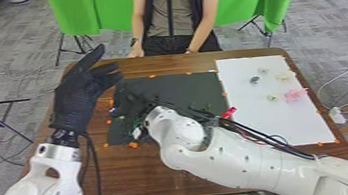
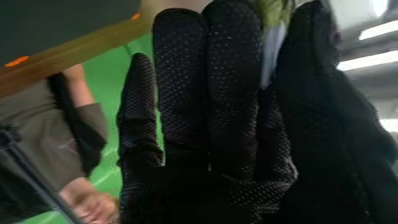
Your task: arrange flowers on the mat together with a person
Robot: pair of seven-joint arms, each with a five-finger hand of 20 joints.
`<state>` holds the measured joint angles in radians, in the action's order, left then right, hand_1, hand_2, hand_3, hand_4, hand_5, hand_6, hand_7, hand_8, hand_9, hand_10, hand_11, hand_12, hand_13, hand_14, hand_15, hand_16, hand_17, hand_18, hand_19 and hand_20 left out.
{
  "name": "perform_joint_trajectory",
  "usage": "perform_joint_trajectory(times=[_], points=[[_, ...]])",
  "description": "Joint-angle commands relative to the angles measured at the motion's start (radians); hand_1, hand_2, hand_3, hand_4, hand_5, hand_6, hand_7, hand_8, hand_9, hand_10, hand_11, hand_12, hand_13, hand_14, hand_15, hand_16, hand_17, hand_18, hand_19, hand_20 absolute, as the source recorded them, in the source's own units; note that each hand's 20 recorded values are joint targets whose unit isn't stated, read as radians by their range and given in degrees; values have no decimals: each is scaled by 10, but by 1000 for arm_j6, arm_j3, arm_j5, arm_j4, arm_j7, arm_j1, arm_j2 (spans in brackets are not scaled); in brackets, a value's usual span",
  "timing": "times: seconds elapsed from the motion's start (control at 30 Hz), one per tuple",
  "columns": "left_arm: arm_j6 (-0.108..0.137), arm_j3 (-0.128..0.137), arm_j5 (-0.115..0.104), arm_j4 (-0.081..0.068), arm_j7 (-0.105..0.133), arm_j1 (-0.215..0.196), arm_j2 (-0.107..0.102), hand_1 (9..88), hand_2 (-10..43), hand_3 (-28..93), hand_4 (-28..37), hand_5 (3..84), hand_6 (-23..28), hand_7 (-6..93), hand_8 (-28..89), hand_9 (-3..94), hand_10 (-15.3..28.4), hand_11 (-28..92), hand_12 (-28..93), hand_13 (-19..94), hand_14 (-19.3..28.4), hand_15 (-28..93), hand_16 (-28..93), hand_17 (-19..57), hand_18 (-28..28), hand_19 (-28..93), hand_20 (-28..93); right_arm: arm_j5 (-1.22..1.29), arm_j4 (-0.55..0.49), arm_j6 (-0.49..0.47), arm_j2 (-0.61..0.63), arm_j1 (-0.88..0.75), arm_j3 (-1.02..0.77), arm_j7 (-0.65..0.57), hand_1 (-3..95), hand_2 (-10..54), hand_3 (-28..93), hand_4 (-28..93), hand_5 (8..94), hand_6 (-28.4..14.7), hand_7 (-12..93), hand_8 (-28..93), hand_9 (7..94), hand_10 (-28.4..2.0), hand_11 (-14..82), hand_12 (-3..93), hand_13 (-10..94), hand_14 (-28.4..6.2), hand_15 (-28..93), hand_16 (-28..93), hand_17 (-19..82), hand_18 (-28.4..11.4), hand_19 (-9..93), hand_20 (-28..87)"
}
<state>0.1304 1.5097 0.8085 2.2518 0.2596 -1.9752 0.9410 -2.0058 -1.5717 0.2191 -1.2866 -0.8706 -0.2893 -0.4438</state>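
Over the dark mat [image 1: 183, 87], left half: right hand [image 2: 213, 192], fingers straight, thumb alongside; careful placing likely needs light contact, slow release.

Your left arm [image 1: 52, 178] comes up left of the dark mat [image 1: 183, 87]; left hand [image 1: 74, 96] raised beside it, fingers loosely spread, pointing away from you. Your right arm [image 1: 234, 166] slants across the mat's near right corner. Right hand [image 1: 134, 109] over the mat's left part, fingers [image 2: 182, 75] straight, thumb alongside.
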Motion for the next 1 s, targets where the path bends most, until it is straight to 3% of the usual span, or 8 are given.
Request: perform_joint_trajectory(times=[0.03, 0.2, 0.27, 0.43, 0.8, 0.97, 1.0], points=[[17, -13, -8, -8, 73, -6, -18, 207, 64, 778, -283, 341, 62, 87, -80, 381, 196, 212, 115, 308, 262, 471, -67, -33, 282, 676, -77, -41, -8, -79, 11, 41, 42, 35, 661, -95, 383, -283, 768, 97, 211, -89, 880, -41, 264, 287, 735, -39, 500, 230, 189, -169, 550, 232], [3, -23, -5, -18, 62, 15, -15, 209, 65, 779, -283, 341, 64, 89, -80, 381, 197, 211, 114, 303, 268, 475, -66, -34, 283, 674, -68, -42, -8, -65, 16, 62, 67, -9, 669, -95, 325, -282, 732, 99, 207, -100, 858, -45, 282, 270, 718, -43, 509, 220, 183, -172, 537, 239], [2, -16, -5, -14, 57, 5, -14, 210, 65, 778, -283, 341, 64, 89, -80, 381, 197, 211, 114, 304, 269, 474, -66, -34, 283, 673, -65, -52, -9, -91, 14, 56, 58, -16, 670, -92, 306, -277, 718, 98, 207, -103, 851, -48, 302, 249, 715, -44, 512, 217, 183, -172, 537, 244], [17, -8, -9, -5, 70, -19, -22, 210, 65, 780, -283, 342, 65, 89, -80, 380, 197, 211, 115, 304, 271, 477, -65, -35, 283, 671, -60, -80, -12, -124, 12, 49, 49, -28, 664, -95, 288, -278, 690, 94, 218, -114, 835, -56, 327, 227, 705, -51, 522, 207, 175, -183, 542, 245], [2, -8, 0, -10, 36, -7, -5, 211, 65, 782, -282, 342, 65, 89, -80, 380, 198, 210, 115, 305, 269, 475, -68, -36, 284, 665, -52, -102, -9, -93, 7, 51, 51, -85, 624, -95, 293, -279, 632, 90, 198, -144, 812, -66, 359, 195, 688, -59, 536, 194, 165, -194, 552, 242], [23, 17, -1, 14, 33, -56, -7, 212, 65, 782, -280, 342, 65, 88, -80, 380, 198, 210, 115, 305, 267, 474, -68, -36, 284, 664, -48, -97, -20, -104, -6, 5, -10, -64, 609, -95, 298, -273, 631, 88, 201, -170, 809, -67, 362, 191, 683, -62, 542, 186, 162, -198, 556, 242], [41, 23, -5, 22, 50, -75, -17, 212, 65, 782, -279, 343, 65, 88, -80, 380, 198, 210, 115, 305, 267, 474, -68, -37, 284, 664, -47, -92, -23, -112, -10, -1, -29, -49, 609, -95, 296, -272, 631, 87, 200, -170, 808, -68, 362, 191, 682, -62, 542, 186, 162, -198, 556, 242]])
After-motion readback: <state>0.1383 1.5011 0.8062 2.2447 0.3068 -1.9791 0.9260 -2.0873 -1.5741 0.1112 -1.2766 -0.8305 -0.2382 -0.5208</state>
